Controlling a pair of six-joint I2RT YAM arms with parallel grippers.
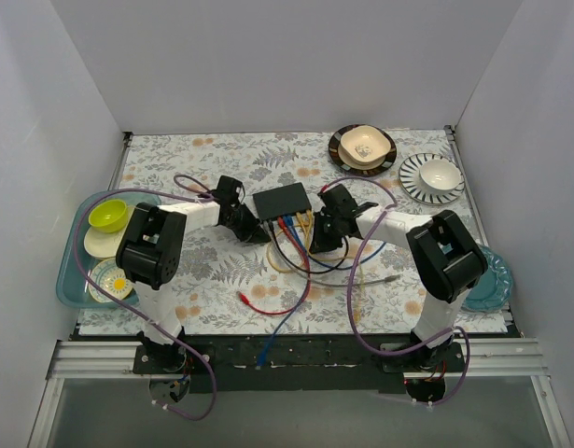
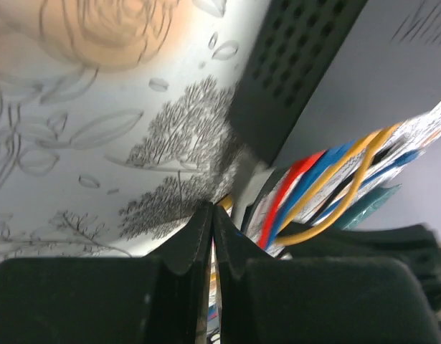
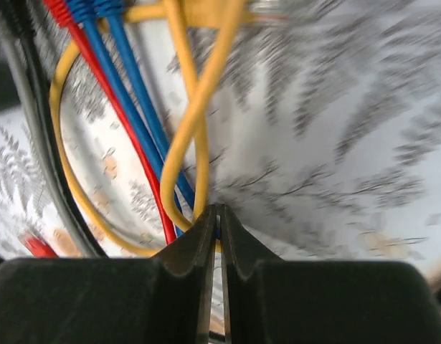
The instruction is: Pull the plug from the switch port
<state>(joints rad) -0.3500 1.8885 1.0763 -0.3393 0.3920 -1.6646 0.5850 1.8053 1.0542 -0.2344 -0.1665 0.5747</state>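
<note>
The dark switch [image 1: 282, 200] lies flat mid-table, and its vented side fills the upper right of the left wrist view [image 2: 299, 72]. Black, red, blue and yellow cables [image 1: 293, 224] run from its near edge and loop toward me. My left gripper [image 1: 257, 231] is low at the switch's near-left corner. Its jaws [image 2: 211, 211] are shut with nothing seen between them, just left of the red, blue and yellow cables [image 2: 313, 179]. My right gripper [image 1: 321, 241] sits just right of the cable bundle. It is shut [image 3: 219, 212], tips against a yellow cable loop [image 3: 188, 122].
A teal tray [image 1: 72, 271] with a green bowl [image 1: 107, 216] and plates stands at the left. A brown plate with a beige bowl [image 1: 363, 147] and a striped plate [image 1: 432, 177] are at the back right. A teal plate [image 1: 492, 280] is at the right. A loose red cable end [image 1: 243, 298] lies near the front.
</note>
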